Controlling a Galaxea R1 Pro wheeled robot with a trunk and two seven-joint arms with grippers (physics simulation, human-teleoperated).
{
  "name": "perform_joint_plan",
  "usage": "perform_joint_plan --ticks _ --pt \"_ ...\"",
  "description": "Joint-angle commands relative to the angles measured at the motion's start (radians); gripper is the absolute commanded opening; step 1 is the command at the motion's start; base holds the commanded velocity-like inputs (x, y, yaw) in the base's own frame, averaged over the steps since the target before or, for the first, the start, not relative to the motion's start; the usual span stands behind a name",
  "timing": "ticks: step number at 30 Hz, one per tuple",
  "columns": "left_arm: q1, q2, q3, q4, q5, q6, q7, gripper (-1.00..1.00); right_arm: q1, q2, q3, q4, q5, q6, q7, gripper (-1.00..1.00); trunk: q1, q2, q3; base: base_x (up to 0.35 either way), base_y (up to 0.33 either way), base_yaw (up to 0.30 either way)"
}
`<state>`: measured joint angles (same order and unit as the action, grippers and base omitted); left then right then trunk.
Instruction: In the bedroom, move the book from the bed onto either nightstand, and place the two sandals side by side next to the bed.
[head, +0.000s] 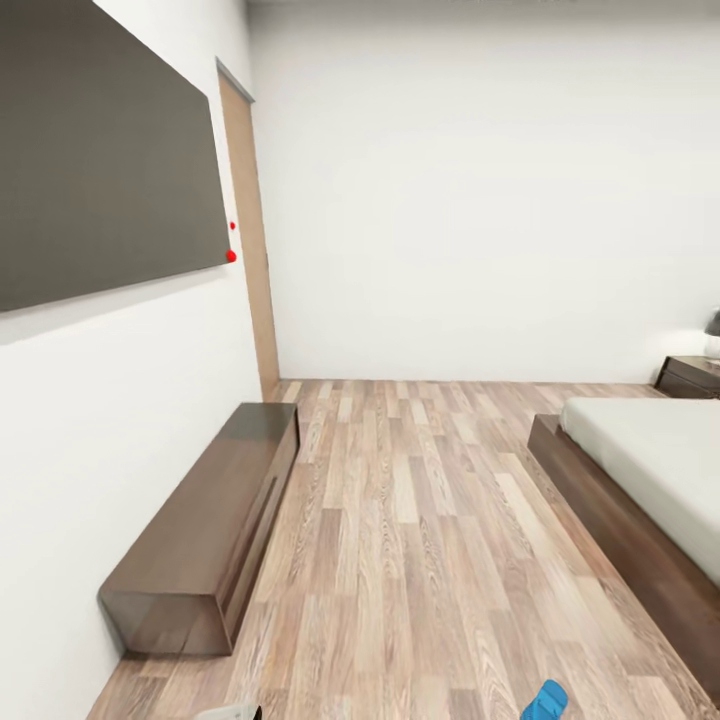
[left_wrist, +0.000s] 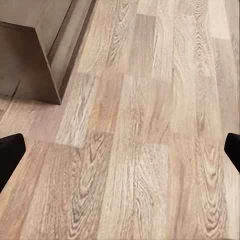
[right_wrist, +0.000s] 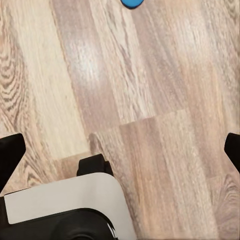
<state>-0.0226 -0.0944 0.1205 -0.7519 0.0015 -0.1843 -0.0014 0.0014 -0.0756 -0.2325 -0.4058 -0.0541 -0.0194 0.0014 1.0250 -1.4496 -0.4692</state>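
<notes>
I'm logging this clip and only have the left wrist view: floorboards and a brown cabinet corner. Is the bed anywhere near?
Observer: Yes. In the head view the bed lies ahead on the right, across the wood floor.
Operator: Any sandal around?
Observer: A blue sandal lies on the floor at the head view's bottom edge, right of centre.
Operator: And a nightstand?
Observer: One nightstand stands beyond the bed, against the far wall.

Floor (head: 420, 520): brown wood-plank grain, mixed pale and darker boards. Walls (head: 480, 190): plain white. Wall panel (head: 100, 150): dark grey. Low cabinet (head: 200, 540): glossy dark brown. Bed (head: 650, 480): dark brown frame, pale grey-white mattress. Sandal (head: 545, 700): bright blue.
</notes>
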Motion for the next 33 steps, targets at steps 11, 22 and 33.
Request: perform_joint_plan --ticks 11,22,33 --pt "0.000 -0.001 0.002 0.000 0.000 -0.003 0.000 1.00 0.000 -0.001 -0.001 -0.001 -0.005 -0.002 0.000 1.00 0.000 0.000 -0.001 0.000 0.000 -0.280" --pt "0.000 -0.001 0.002 0.000 0.000 -0.003 0.000 1.00 0.000 -0.003 -0.001 -0.001 -0.005 -0.002 0.000 1.00 0.000 0.000 -0.001 0.000 0.000 -0.279" --pt "0.000 -0.001 0.002 0.000 0.000 -0.004 0.000 1.00 0.000 -0.003 -0.001 -0.001 -0.005 -0.002 0.000 1.00 0.000 0.000 -0.001 0.000 0.000 -0.276"
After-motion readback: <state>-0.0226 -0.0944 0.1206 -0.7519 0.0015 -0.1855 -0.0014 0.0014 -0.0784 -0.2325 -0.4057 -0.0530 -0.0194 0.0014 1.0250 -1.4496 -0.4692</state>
